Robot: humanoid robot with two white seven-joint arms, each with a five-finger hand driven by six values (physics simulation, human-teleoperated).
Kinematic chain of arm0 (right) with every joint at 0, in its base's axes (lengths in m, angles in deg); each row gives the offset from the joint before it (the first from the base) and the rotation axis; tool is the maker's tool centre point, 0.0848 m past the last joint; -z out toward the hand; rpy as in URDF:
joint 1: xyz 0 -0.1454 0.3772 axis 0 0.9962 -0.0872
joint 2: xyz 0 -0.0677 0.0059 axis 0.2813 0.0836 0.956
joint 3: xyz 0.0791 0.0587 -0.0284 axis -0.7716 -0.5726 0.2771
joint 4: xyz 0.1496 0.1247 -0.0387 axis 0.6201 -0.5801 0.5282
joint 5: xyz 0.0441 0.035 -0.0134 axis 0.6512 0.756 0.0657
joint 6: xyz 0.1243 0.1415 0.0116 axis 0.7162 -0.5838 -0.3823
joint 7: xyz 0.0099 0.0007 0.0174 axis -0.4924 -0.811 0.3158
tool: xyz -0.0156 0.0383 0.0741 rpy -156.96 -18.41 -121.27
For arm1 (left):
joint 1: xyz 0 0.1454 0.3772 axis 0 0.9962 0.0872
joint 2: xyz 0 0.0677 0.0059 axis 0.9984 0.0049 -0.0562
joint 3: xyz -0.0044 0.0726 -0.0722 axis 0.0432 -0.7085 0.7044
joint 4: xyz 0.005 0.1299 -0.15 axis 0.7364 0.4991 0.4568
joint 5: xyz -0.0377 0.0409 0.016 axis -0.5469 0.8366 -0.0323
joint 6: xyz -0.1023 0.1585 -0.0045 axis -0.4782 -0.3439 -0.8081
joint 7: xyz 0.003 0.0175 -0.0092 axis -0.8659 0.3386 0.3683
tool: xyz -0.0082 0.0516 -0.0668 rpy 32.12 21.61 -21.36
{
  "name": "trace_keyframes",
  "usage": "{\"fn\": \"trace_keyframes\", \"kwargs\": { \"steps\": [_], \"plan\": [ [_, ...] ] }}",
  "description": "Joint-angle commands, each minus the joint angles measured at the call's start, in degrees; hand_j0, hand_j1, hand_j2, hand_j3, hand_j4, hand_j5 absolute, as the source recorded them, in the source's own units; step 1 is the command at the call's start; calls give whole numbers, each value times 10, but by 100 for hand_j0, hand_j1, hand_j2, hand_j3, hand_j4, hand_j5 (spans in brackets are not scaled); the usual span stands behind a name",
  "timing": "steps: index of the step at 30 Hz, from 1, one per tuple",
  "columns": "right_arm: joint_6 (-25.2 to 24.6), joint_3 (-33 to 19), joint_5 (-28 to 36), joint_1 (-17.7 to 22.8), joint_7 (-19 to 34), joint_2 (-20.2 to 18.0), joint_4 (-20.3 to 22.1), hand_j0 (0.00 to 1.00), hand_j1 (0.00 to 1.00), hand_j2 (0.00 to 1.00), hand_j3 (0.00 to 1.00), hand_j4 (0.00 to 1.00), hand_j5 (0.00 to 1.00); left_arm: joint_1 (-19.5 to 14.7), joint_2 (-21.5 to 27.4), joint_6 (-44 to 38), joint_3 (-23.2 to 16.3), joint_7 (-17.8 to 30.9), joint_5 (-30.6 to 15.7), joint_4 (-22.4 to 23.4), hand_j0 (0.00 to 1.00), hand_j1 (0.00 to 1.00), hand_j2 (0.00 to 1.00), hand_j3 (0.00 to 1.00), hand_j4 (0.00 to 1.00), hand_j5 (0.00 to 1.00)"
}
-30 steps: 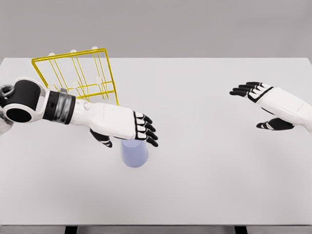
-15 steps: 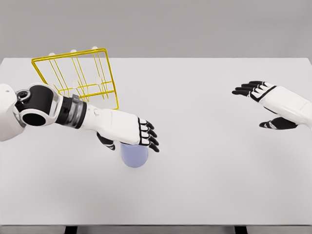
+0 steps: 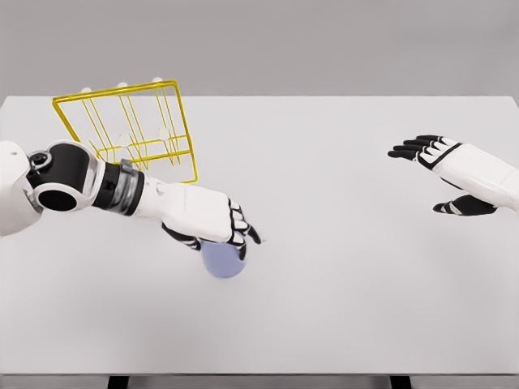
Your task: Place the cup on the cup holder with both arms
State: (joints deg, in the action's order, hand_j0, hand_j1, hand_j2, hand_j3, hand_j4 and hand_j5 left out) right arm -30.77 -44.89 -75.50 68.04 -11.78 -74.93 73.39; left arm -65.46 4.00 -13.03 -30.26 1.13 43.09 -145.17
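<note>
From the head view, a pale lavender cup [image 3: 223,261] stands on the white table [image 3: 340,284] left of the middle, smooth and matte, its rounded lower body showing below the left hand [image 3: 207,219]; what it holds, if anything, is hidden by the hand on top of it. The left hand's black-tipped fingers [image 3: 240,235] reach down over the cup's rim and the thumb [image 3: 182,237] is by the near left side, but the hand is not yet closed around the cup. Its arm runs in from the left edge: a glossy white shell, a black elbow joint and a grey ribbed cuff at the wrist. Behind the arm, near the table's far left corner, stands the holder [image 3: 130,130], a thin yellow wire rack tilted back, with upright prongs capped by small pale knobs; nothing hangs on it. The right hand [image 3: 444,174] hovers over the table's right side, well apart from the cup, fingers straight and spread, thumb held below, holding nothing.
</note>
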Motion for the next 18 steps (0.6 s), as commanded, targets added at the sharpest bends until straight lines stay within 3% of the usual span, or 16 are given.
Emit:
{"fn": "trace_keyframes", "kwargs": {
  "steps": [1, 9, 18],
  "plan": [
    [-2, 0, 4, 0, 0, 0, 2, 100, 100, 100, 100, 100, 100, 0, 1, -1, 2, 0, -6, -1, 61, 61, 61, 61, 61, 61],
    [-2, 0, 4, 1, 0, 0, 3, 100, 100, 100, 100, 100, 100, -12, 10, -1, 11, -1, -29, -6, 60, 60, 60, 60, 60, 60],
    [-2, 0, 4, 6, 0, -1, -1, 100, 100, 100, 100, 100, 100, -12, 18, -1, 53, -1, -47, -12, 58, 58, 58, 58, 58, 58]
  ]
}}
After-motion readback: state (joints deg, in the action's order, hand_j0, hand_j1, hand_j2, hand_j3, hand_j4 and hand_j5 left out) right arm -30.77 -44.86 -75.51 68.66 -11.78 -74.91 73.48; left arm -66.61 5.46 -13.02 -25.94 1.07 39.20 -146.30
